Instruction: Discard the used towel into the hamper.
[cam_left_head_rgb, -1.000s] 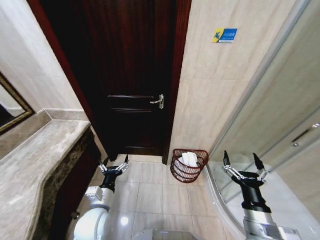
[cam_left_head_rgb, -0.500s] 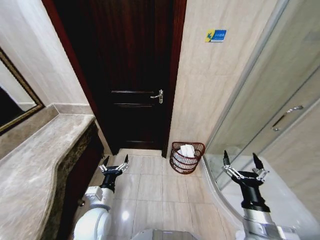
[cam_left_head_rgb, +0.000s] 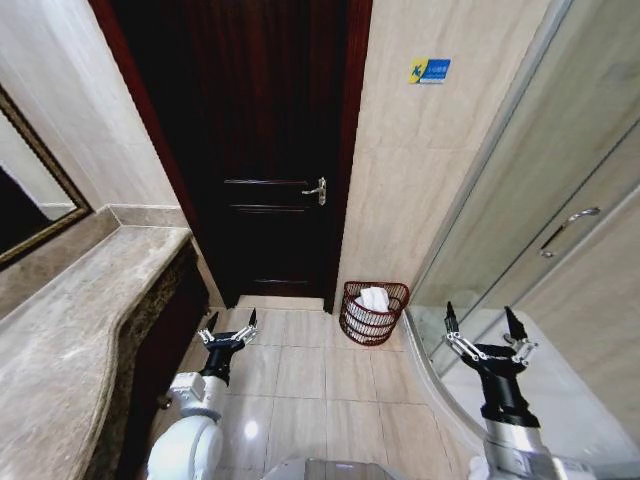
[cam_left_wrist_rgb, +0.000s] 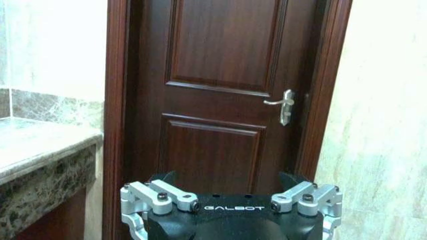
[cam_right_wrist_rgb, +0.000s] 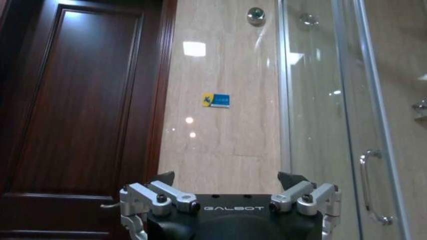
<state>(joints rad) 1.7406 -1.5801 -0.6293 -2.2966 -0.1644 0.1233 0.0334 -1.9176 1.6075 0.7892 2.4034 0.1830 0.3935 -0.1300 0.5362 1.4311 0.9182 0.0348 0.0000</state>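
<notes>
Both grippers hang low and empty, the left gripper (cam_left_head_rgb: 228, 329) and right gripper (cam_left_head_rgb: 479, 329) each with its 2 fingers spread wide. Ahead, between them and nearer the right one, the hamper (cam_left_head_rgb: 374, 314) stands by the door (cam_left_head_rgb: 270, 150), a white towel (cam_left_head_rgb: 375, 298) already inside. Nothing seems left to grasp; I'd keep the arms tucked and clear of the glass (cam_left_head_rgb: 560, 190).

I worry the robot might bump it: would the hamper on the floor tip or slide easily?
Probably yes. The hamper is openwork with thin ribs, so likely light. It stands on glossy floor tiles, so it may slide. Only white cloth shows inside, adding little weight.
</notes>
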